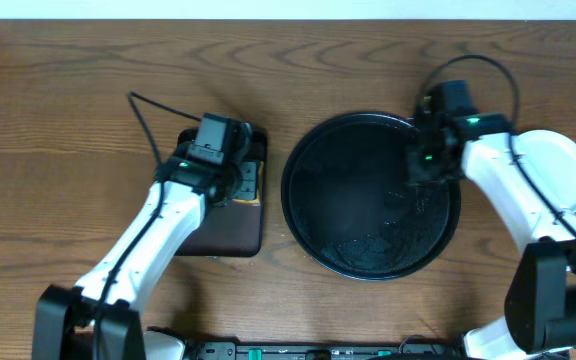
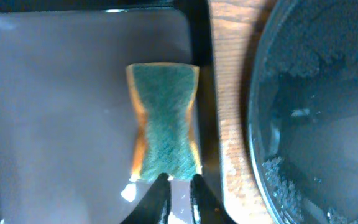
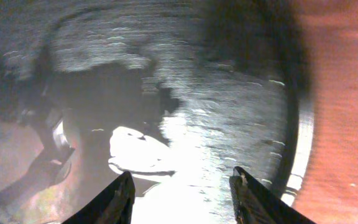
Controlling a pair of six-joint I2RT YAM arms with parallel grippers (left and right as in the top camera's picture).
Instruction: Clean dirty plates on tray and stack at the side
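The round black tray (image 1: 353, 200) lies mid-table, glossy with wet streaks, and no plate shows on it. It also shows in the left wrist view (image 2: 316, 112) and the right wrist view (image 3: 229, 93). Pale plates (image 1: 558, 165) sit on the table at the right, partly hidden by my right arm; I cannot tell their number. My right gripper (image 1: 423, 170) (image 3: 182, 190) is open and empty over the tray's upper right part. My left gripper (image 1: 232, 185) (image 2: 179, 190) is slightly open and empty, its tips just short of a green and yellow sponge (image 2: 165, 124).
The sponge (image 1: 251, 186) lies on a small dark rectangular tray (image 1: 218, 235) (image 2: 55, 112) left of the round tray. A strip of wooden table (image 2: 232, 93) separates the two trays. The table's back edge runs along the top.
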